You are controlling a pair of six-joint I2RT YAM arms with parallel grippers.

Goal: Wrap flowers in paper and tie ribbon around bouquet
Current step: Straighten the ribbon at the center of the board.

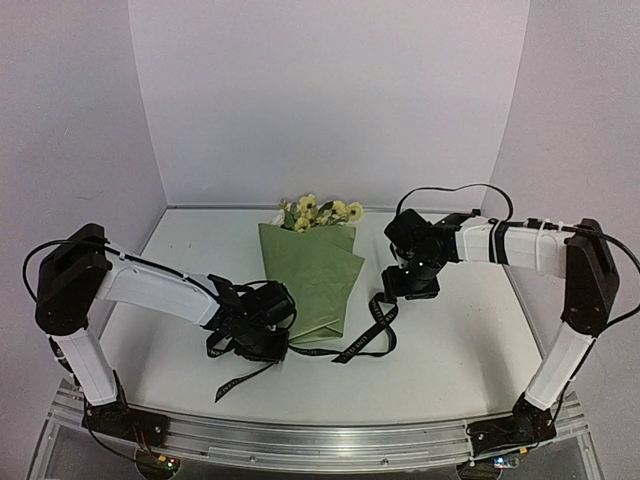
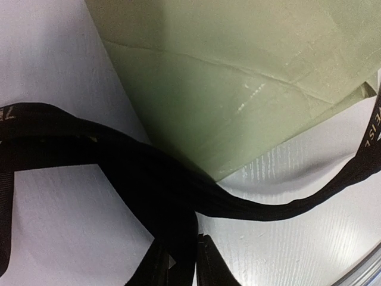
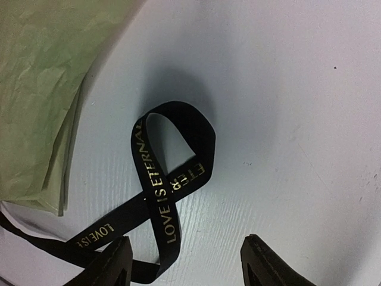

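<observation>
Pale lilac walls close in a white tabletop (image 1: 450,350). At lower left of the top view, your left tool (image 1: 258,330) sits by the narrow end of the bouquet (image 1: 312,280). Its wrist view shows the jaws drawn nearly together with the ribbon (image 2: 107,149) pinched between them. The ribbon looks limp, light and slick, so grip it flat across the band and expect it to slide. The bouquet lies at centre, a cone of olive paper (image 2: 238,89) with the flowers (image 1: 322,211) at its upper end. The paper looks thin and quick to crease and the blooms fragile, so hold low on the cone. At right, your right tool (image 3: 187,244) hangs wide open and empty above a ribbon loop, the likeliest place to take hold.
</observation>
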